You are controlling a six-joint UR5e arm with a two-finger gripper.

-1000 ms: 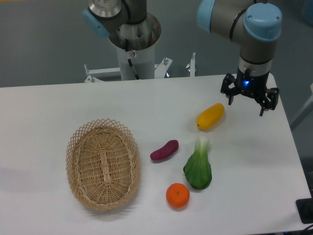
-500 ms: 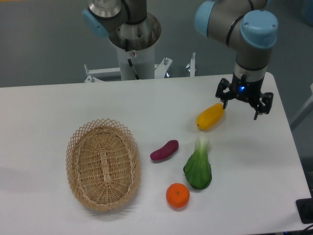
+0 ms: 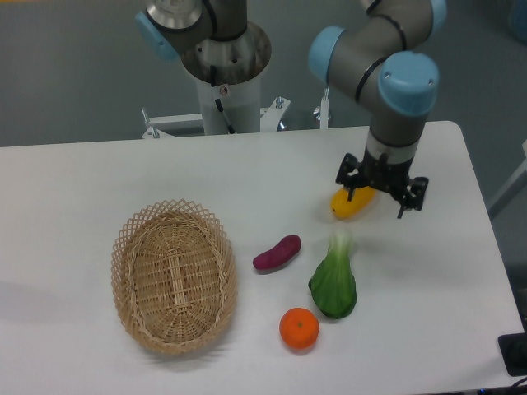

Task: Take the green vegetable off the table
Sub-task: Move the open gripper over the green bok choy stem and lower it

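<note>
hand (image 3: 380, 196) moved left, now over yellow vegetable (image 3: 349, 203)

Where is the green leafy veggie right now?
The green vegetable lies right of centre on the table, just above the orange, right of the purple vegetable.

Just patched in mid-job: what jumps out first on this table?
The grey-and-blue arm's black two-finger gripper hangs open over the yellow oblong vegetable at the right rear. In front of it lies the dark green leafy vegetable, untouched, between a purple piece and an orange; a woven wicker basket sits left.
</note>
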